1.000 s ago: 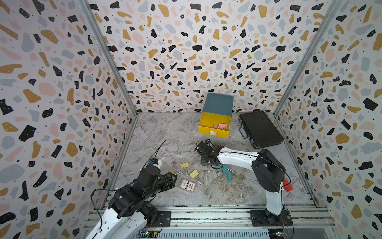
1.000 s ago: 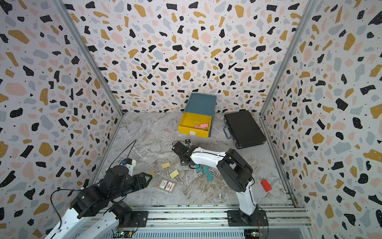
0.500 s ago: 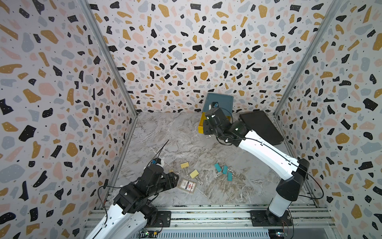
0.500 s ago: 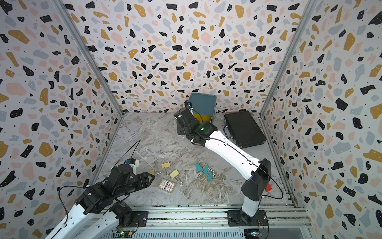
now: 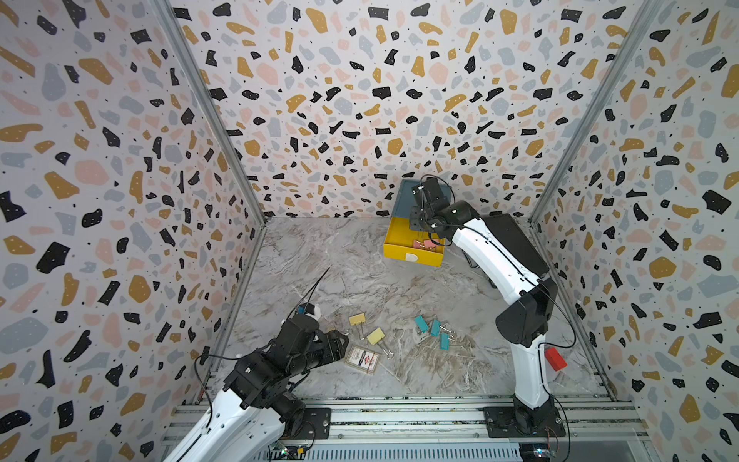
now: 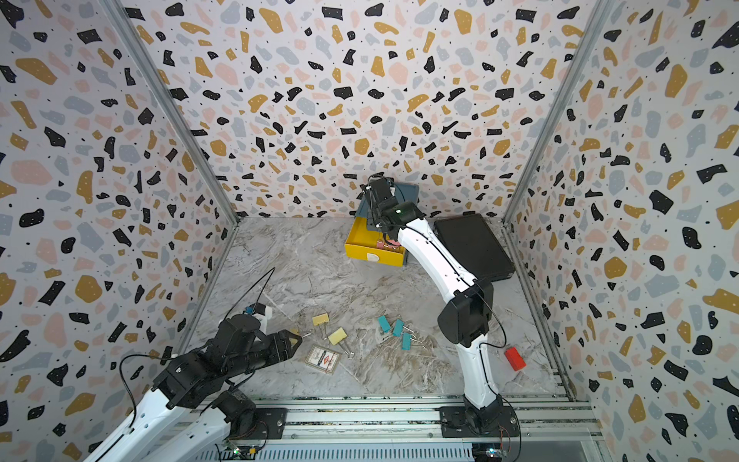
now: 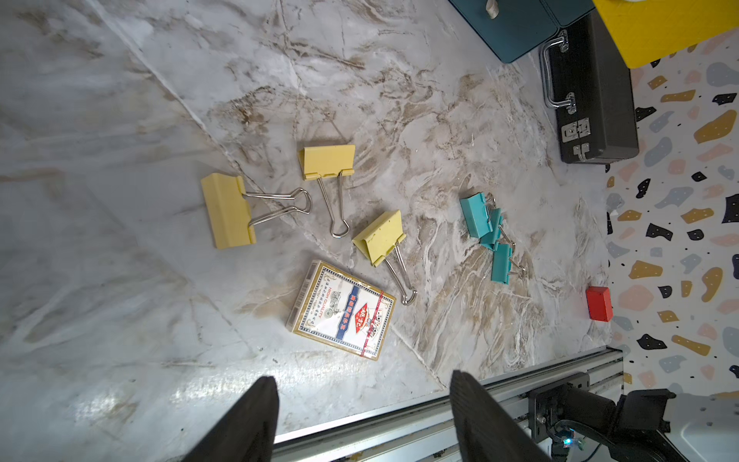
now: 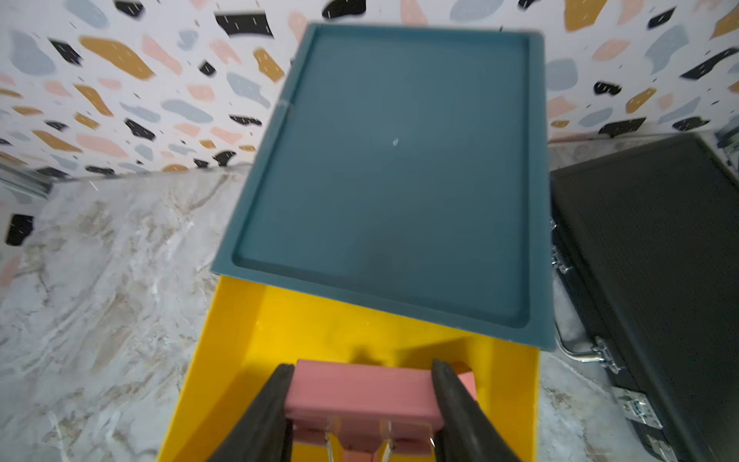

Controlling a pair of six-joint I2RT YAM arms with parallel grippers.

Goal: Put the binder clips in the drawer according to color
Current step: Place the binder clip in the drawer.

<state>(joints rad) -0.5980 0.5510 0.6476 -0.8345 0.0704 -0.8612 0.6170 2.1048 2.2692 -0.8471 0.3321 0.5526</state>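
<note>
Lettering on the card pack (image 7: 342, 316).
In the left wrist view, the pack's printed face reads "HIGH QUALITY" (the characters on its blue band and red diamond are too small to make out); nothing else carries legible text.

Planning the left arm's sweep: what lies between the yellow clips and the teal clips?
Nothing: bare marble tabletop separates the yellow clips from the teal clips, clearest in the left wrist view; both top views agree.

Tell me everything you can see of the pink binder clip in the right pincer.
The pink binder clip is a matte wedge with two silver wire handles. The right pincer is shut on its two ends, holding it level over the open yellow drawer; whether it touches the drawer floor is unclear.
</note>
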